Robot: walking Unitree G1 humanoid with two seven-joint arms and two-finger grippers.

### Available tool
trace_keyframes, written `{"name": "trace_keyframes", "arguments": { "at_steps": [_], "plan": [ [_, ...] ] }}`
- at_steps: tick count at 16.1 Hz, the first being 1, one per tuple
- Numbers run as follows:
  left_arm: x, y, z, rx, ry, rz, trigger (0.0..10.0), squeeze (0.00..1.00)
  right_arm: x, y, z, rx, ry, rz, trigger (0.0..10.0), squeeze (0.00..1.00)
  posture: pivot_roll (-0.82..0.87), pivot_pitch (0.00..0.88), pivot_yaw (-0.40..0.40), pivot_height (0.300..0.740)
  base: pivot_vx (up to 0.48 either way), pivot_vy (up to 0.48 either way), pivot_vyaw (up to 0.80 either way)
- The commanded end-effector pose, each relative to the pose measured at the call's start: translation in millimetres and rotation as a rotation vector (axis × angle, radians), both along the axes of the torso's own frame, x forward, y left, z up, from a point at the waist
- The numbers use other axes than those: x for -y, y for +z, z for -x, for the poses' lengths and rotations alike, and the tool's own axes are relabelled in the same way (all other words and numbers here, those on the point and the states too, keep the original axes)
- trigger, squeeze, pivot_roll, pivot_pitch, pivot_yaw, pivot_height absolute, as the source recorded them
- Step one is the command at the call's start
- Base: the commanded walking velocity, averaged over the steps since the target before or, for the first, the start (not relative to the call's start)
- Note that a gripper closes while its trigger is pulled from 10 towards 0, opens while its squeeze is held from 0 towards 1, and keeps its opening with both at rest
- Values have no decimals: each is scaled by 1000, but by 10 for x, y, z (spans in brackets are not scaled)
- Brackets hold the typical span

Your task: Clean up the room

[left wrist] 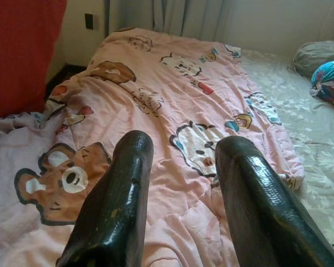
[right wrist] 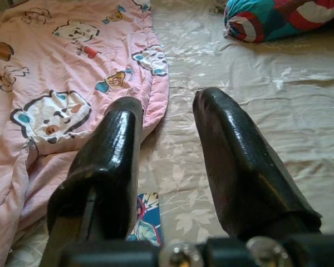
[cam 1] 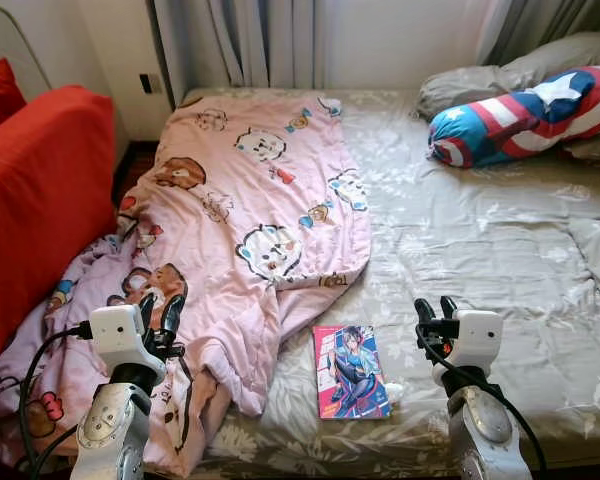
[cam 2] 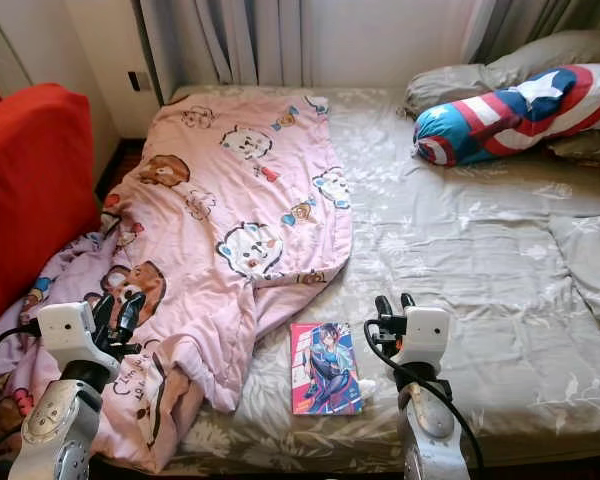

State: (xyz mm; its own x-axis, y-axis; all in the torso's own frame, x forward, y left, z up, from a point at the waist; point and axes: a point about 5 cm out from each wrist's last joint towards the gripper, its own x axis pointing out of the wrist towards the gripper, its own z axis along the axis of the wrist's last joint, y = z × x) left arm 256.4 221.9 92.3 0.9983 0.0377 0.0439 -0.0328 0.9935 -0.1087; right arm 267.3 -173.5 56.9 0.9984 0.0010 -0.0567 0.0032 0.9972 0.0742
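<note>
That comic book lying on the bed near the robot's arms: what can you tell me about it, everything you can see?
The thin rectangular comic book has a glossy-looking cover with a pink border and a drawn figure in blue and black. It lies flat and closed, cover up, on the grey floral bedsheet near the bed's front edge, just right of the pink cartoon-print blanket, which does not cover it. A small white object sits at its lower right corner. The right gripper hovers nearby to its right, jaws open, not touching it.

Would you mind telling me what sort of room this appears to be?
Most likely a bedroom: a bed with a pink cartoon blanket and pillows, with curtains behind.
</note>
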Motion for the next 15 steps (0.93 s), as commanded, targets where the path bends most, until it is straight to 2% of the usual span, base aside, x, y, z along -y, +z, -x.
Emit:
{"name": "trace_keyframes", "arguments": {
  "at_steps": [1,3,5,12,15],
  "plan": [
    [-32,-19,27,-14,9,-2,10000,0,-3,20,1,7,-4,-1,10000,0,-46,120,-31,692,0,0,0],
    [-33,-19,30,-15,9,-3,10000,0,-14,5,-12,-14,1,-4,10000,0,-45,122,-30,692,0,0,0],
    [-23,-30,30,-20,5,-2,10000,0,-5,8,-8,-4,-5,-16,10000,0,-44,123,-30,673,0,0,0],
    [-31,-30,37,-21,9,-2,10000,0,-39,-10,-4,-16,14,-10,10000,0,-40,123,-31,673,0,0,0],
    [-17,-46,35,-30,0,1,10000,0,-96,6,-1,1,50,-8,10000,0,-43,122,-32,644,0,0,0]
  ]
}}
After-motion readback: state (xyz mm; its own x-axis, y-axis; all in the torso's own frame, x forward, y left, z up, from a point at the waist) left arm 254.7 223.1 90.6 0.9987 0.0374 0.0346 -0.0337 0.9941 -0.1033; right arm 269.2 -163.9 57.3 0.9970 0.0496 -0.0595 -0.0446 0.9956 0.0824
